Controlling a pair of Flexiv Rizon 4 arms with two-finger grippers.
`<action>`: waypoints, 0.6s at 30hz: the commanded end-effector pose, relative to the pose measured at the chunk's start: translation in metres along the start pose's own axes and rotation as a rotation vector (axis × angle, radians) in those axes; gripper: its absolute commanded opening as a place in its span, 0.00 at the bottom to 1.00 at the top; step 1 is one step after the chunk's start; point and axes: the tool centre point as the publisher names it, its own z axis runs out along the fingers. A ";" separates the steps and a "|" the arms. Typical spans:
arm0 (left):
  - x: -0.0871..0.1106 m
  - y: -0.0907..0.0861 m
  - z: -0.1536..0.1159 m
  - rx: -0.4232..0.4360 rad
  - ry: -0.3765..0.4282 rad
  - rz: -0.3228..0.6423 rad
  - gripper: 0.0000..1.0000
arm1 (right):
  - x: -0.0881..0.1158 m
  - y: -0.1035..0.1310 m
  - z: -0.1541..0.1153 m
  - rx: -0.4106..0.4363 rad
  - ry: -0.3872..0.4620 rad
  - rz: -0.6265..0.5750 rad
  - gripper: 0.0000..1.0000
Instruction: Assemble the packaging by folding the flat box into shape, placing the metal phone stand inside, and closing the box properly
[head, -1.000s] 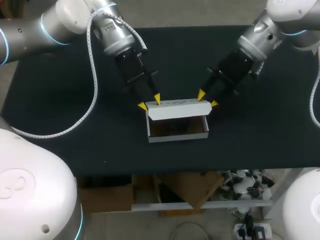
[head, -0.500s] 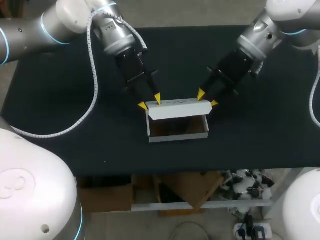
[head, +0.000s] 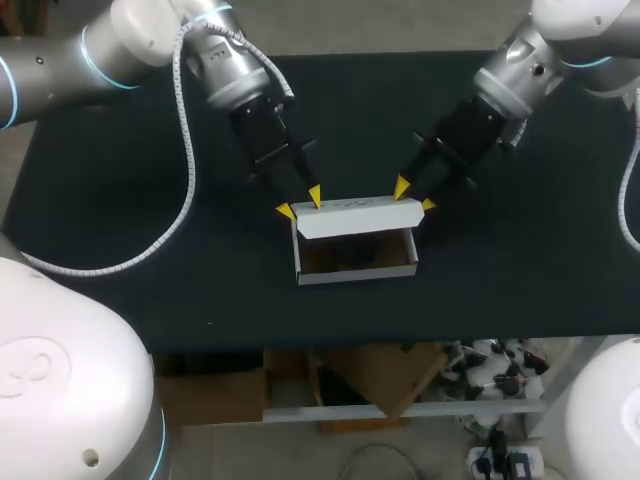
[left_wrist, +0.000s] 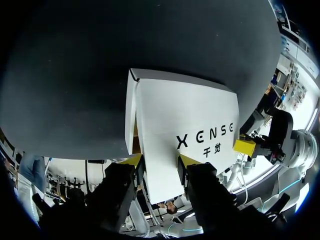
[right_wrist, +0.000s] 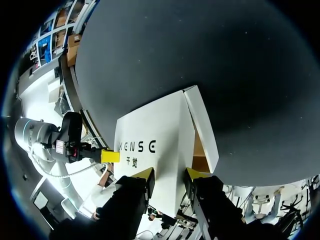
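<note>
Left end effector (head: 300, 203) is clamping the left end of the lid (head: 355, 218), and right end effector (head: 414, 196) is clamping its right end. The box (head: 355, 268) is sitting open mid-surface (head: 120, 200), lid tilting over the opening.

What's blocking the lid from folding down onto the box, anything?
Nothing visible. The lid stands raised at the back edge of the box, left gripper and right gripper at its two corners; no object lies across the opening, though the inside is dark.
</note>
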 end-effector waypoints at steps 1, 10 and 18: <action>0.006 0.000 0.000 -0.006 -0.007 -0.003 0.43 | 0.006 0.002 0.001 0.004 -0.005 0.001 0.41; 0.010 -0.002 0.001 -0.016 0.003 -0.004 0.43 | 0.010 0.004 0.003 0.007 -0.007 -0.001 0.41; 0.009 -0.006 0.001 -0.024 0.026 -0.019 0.42 | 0.010 0.004 0.003 0.009 -0.007 -0.001 0.40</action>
